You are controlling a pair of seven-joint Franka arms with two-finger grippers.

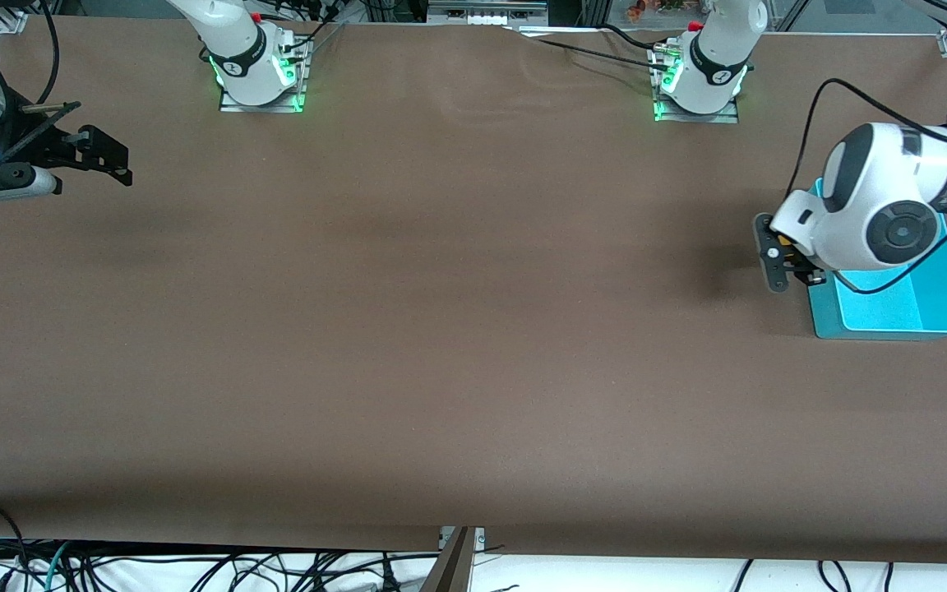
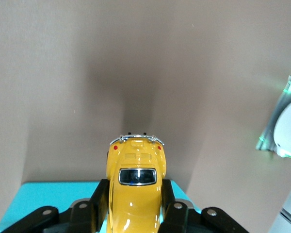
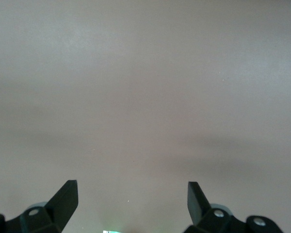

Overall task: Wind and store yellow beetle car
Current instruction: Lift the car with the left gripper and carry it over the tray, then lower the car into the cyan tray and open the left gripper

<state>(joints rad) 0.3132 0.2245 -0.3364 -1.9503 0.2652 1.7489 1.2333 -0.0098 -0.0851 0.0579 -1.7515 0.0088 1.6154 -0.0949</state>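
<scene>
right pincer (image 3: 132, 199) fingers spread, over bare brown table (image 3: 145, 97)

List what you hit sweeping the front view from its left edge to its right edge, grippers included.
Right arm's black two-finger gripper, open, waiting over bare brown table → left arm's black gripper, shut on the small yellow beetle car, at the tray's edge → shallow turquoise plastic tray.

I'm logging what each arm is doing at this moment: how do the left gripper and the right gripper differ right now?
The left gripper is shut on the yellow beetle car; the right gripper is open and holds nothing. The left gripper is at the edge of the teal bin, at the left arm's end of the table; the right gripper waits over bare table at the right arm's end. Both have black two-finger jaws.
</scene>
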